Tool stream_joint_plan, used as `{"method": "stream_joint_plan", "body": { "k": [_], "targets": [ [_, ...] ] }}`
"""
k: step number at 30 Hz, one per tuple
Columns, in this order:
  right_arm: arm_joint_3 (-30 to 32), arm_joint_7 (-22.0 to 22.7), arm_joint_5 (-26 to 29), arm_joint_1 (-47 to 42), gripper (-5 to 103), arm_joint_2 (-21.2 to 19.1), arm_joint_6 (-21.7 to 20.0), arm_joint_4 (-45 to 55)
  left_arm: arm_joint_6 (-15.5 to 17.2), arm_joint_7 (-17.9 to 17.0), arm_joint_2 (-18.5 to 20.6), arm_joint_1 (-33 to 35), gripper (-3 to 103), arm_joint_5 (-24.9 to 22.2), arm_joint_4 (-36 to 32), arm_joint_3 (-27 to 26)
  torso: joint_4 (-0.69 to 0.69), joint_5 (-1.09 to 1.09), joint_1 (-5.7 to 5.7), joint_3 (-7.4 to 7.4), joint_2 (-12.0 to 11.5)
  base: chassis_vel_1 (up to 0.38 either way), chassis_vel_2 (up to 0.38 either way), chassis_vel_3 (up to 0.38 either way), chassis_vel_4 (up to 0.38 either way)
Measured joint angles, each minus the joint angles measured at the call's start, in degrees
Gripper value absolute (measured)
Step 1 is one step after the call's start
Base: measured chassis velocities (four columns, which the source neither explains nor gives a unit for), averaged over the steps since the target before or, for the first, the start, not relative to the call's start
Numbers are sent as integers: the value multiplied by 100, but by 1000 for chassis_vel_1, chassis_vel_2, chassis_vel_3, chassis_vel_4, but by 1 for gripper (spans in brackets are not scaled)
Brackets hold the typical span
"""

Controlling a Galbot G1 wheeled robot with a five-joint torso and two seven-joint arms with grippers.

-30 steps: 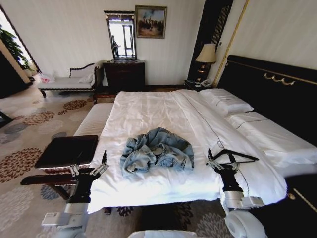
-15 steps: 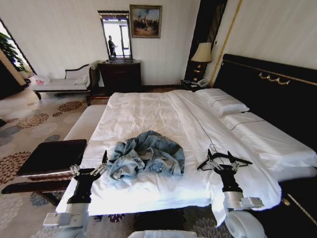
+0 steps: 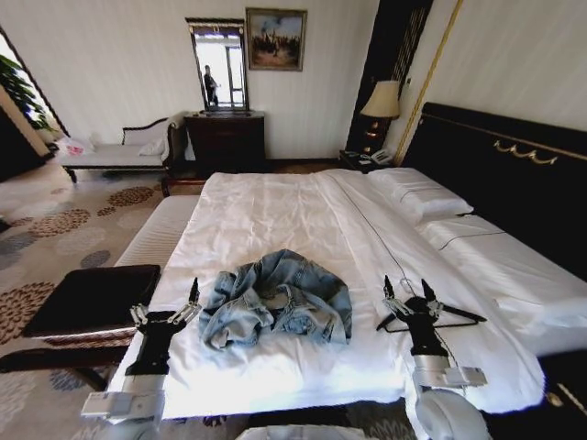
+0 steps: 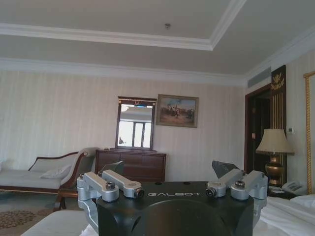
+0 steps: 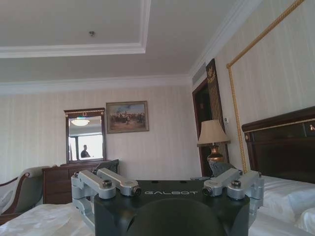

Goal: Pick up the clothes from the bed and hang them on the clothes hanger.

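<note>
The clothes (image 3: 275, 298), a crumpled light-blue denim jacket, lie near the foot of the bed (image 3: 275, 211) on the white sheet. To their right, the black clothes hanger (image 3: 440, 316) lies flat on the sheet. My left gripper (image 3: 167, 302) stands open at the bed's left edge, pointing up, just left of the jacket and holding nothing. Directly in front of the hanger my right gripper (image 3: 406, 286) also points up, open and empty. Both wrist views look across the room past open fingers: left gripper (image 4: 169, 167), right gripper (image 5: 165, 166).
A dark bench (image 3: 92, 298) stands beside the bed on my left. White pillows (image 3: 417, 197) lie against the black headboard (image 3: 514, 174). A lamp (image 3: 383, 101), a dark dresser (image 3: 225, 137) and a pale chaise (image 3: 119, 151) line the far wall.
The whole picture has shifted, so the camera has moved. The jacket and hanger lie as before. Both grippers stay open and raised.
</note>
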Motion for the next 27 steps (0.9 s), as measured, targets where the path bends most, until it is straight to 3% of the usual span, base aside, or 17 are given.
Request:
{"method": "stream_joint_plan", "body": {
  "k": [4,7,8,9,11,12,13,18,19,22,24,27],
  "targets": [
    [-24,23,-70,9,100,31,37,-39,120,-62,15,-21,100,3,8,-24,-1,0,-1,0,0,-47,7,38,-11],
    [-59,61,-215,20,100,49,122,-106,631,-227,99,-125,100,-130,84,-145,-1,0,-12,-4,3,0,0,0,0],
    [-59,61,-215,20,100,49,122,-106,631,-227,99,-125,100,-130,84,-145,-1,0,-12,-4,3,0,0,0,0],
    [-67,66,-237,24,100,52,145,-120,883,-310,133,-161,100,-240,114,-177,-1,-1,-14,-5,4,0,0,0,0],
    [-74,77,-264,41,100,58,179,-138,1586,-535,212,-232,100,-631,170,-218,-1,-2,-14,-5,5,0,0,0,0],
    [-75,93,-271,47,100,66,196,-149,2056,-694,271,-306,100,-1079,247,-236,-1,-2,-13,-4,5,0,0,0,0],
    [-75,93,-271,47,100,66,196,-149,2056,-694,271,-306,100,-1079,247,-236,-1,-2,-13,-4,5,0,0,0,0],
    [-67,138,-234,-2,100,72,222,-181,3239,-647,445,-658,100,-2607,766,-272,0,-1,-5,-1,2,0,0,0,0],
    [-67,138,-234,-2,100,72,222,-181,3239,-647,445,-658,100,-2607,766,-272,0,-1,-5,-1,2,0,0,0,0],
    [-42,176,-231,-43,100,70,222,-199,3730,-639,463,-958,100,-3240,1092,-277,-1,-1,-5,-2,2,0,0,0,0],
    [-38,181,-230,-49,100,69,222,-201,3773,-641,462,-982,100,-3293,1118,-278,-1,-1,-6,-2,2,0,0,0,0],
    [-4,261,-225,-142,100,69,211,-211,4430,-817,449,-1184,100,-3800,1319,-318,-1,-1,-8,-2,2,0,0,0,0]
  ]
}}
